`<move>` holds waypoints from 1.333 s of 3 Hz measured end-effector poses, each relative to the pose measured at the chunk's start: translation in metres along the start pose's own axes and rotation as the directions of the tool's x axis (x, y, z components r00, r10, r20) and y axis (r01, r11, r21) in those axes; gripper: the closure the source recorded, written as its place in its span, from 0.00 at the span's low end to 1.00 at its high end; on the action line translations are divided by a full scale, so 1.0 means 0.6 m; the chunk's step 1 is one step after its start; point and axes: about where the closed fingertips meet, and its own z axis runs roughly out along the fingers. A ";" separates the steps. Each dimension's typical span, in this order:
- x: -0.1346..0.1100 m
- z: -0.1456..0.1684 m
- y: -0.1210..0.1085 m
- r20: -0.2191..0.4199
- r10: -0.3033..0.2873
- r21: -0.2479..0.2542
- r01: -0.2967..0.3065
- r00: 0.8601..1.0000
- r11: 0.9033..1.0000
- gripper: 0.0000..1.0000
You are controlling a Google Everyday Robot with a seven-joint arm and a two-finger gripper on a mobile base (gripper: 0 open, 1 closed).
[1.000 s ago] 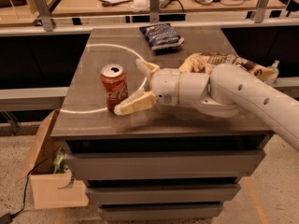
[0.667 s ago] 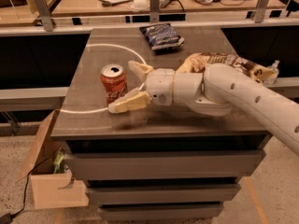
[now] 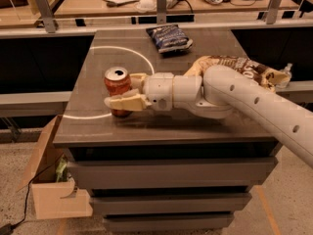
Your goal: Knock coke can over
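The coke can [image 3: 116,85], red-orange with a silver top, stands upright on the left part of the dark table [image 3: 161,126]. My gripper [image 3: 121,89] reaches in from the right at can height and is closing around it. Its near finger [image 3: 126,102] crosses in front of the can's lower part. The far finger [image 3: 138,77] lies behind the can's right side. The can sits between the fingertips. My white arm [image 3: 244,102] stretches across the right of the table.
A dark blue snack bag [image 3: 168,37] lies at the table's back edge. A brown-and-yellow chip bag [image 3: 237,65] lies behind my arm. A white circle line [image 3: 144,58] marks the table. An open cardboard box [image 3: 51,180] stands on the floor at the left.
My gripper has moved left, so the can now sits between its fingers instead of just beyond the tips. The can still stands upright.
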 end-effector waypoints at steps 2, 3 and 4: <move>-0.072 -0.047 -0.070 -0.098 -0.283 0.063 0.290 0.954 0.955 1.00; -0.082 -0.096 -0.114 -0.212 -0.425 0.110 0.454 0.880 0.884 1.00; -0.080 -0.105 -0.122 -0.240 -0.457 0.111 0.492 0.856 0.863 1.00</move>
